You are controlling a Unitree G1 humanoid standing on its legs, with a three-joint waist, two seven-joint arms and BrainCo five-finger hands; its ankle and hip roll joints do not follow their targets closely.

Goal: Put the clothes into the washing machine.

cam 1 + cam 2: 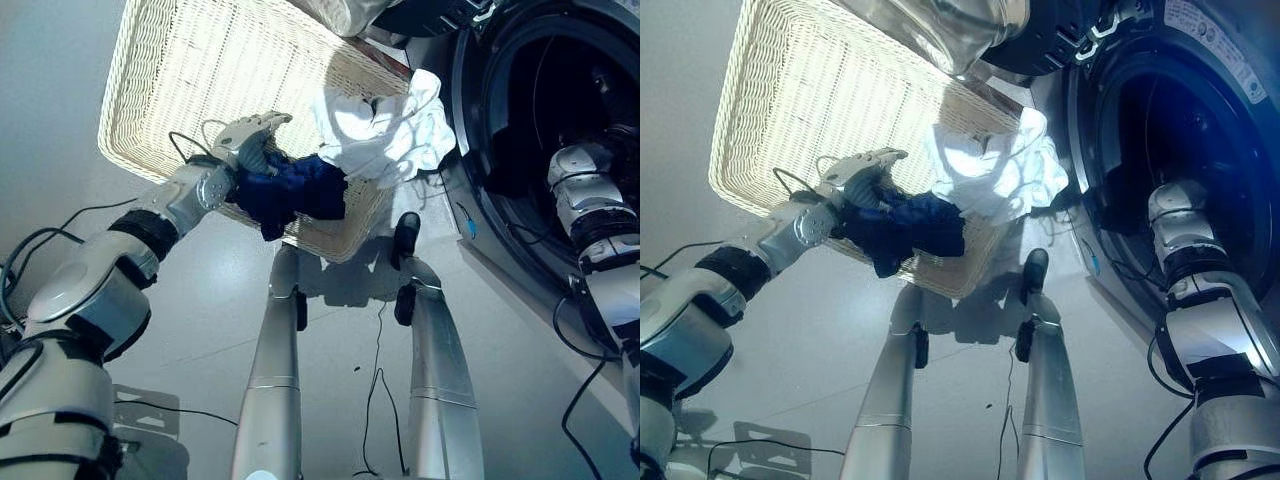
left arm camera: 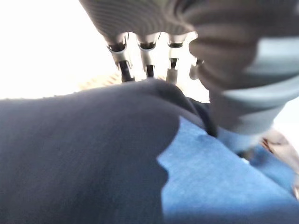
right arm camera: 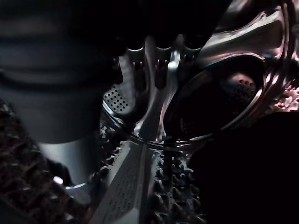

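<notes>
A dark blue garment point(image 1: 300, 190) lies bunched at the near edge of a cream wicker basket point(image 1: 180, 80). My left hand point(image 1: 250, 135) sits on it, fingers stretched out and thumb over it. A white garment point(image 1: 380, 130) lies crumpled in the basket's right corner, beside the washing machine's round opening point(image 1: 1240, 60). My right arm point(image 1: 590, 200) reaches into that opening. Inside the perforated steel drum point(image 3: 233, 93) my right hand point(image 3: 138, 70) holds nothing, its fingers straight. A dark mass point(image 3: 252, 172) lies on the drum floor near it.
The machine's open door with its glass bowl point(image 1: 970, 30) hangs over the basket's far right corner. Pale floor point(image 1: 60, 150) spreads to the left of the basket and in front of it.
</notes>
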